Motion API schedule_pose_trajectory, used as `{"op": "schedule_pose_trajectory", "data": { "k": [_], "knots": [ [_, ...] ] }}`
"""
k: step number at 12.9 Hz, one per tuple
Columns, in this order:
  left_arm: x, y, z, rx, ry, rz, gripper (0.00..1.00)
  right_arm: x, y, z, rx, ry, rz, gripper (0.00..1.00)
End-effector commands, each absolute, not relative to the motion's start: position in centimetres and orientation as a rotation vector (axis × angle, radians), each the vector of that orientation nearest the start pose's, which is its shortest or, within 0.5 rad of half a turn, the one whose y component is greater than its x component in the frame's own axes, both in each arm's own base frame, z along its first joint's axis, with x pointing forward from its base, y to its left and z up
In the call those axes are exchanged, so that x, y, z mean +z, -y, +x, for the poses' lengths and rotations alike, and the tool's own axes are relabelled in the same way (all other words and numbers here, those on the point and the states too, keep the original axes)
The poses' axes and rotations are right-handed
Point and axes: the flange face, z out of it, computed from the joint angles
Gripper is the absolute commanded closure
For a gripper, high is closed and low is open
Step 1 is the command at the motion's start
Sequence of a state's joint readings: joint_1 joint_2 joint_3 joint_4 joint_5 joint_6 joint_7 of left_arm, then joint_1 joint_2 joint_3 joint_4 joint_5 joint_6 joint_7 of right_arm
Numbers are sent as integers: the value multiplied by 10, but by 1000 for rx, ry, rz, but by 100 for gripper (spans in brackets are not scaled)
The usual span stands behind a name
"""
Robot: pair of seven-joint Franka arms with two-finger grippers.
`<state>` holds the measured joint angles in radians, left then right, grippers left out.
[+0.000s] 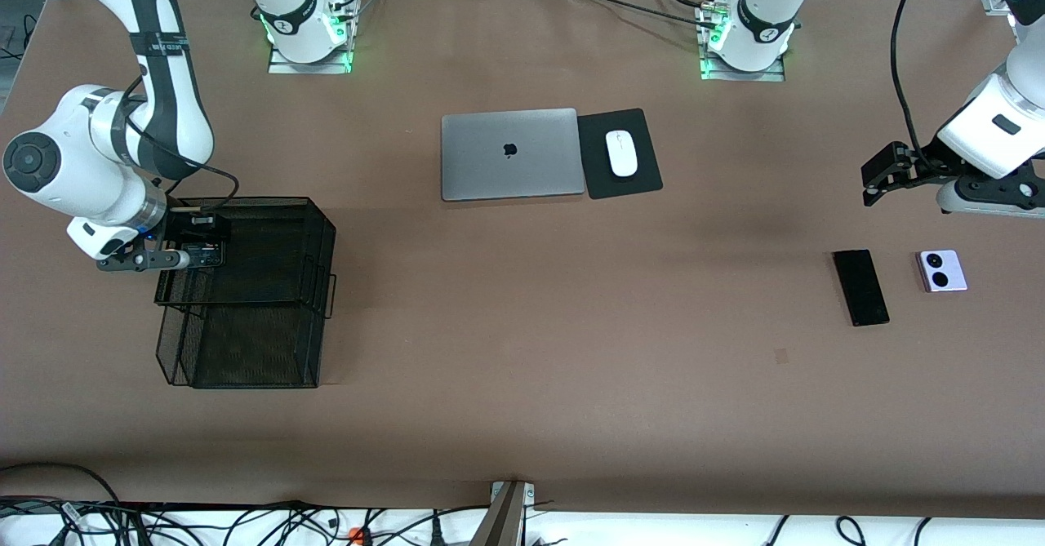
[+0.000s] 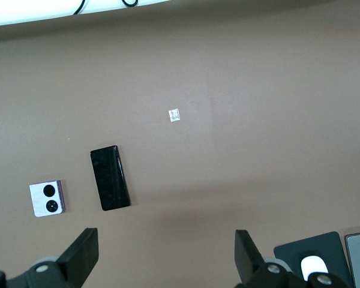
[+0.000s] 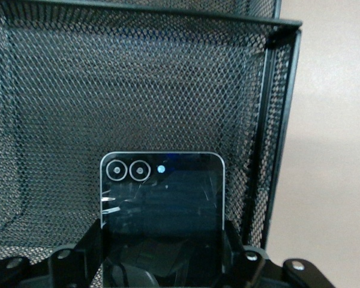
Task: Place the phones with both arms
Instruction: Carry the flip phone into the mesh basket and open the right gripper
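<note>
Over the mesh basket [image 1: 245, 301], right end effector [image 1: 200, 248] clamps the black flip phone [image 3: 162, 204]; left end effector [image 1: 878, 175] gapes.

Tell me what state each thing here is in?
Laptop: closed, flat.
Flip phone: folded, gripped by right gripper over the basket.
Slab phone: flat on table.
Lilac phone: folded, on table.
Left gripper: jaws open, empty.
</note>
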<state>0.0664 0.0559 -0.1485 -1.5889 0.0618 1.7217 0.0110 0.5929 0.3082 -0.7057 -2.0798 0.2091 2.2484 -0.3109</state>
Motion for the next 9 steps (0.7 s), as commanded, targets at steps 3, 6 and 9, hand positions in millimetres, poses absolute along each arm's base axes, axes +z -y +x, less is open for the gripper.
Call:
{"op": "schedule_pose_trajectory", "data": {
  "k": [3, 6, 9],
  "knots": [
    [604, 42, 585, -113, -187, -3066, 0, 333, 45, 585, 56, 104, -3139, 0],
    [604, 42, 585, -113, -189, -3065, 0, 378, 36, 602, 91, 100, -3113, 0],
    [605, 42, 585, -115, -189, -3065, 0, 419, 43, 606, 149, 84, -3085, 0]
  ]
}}
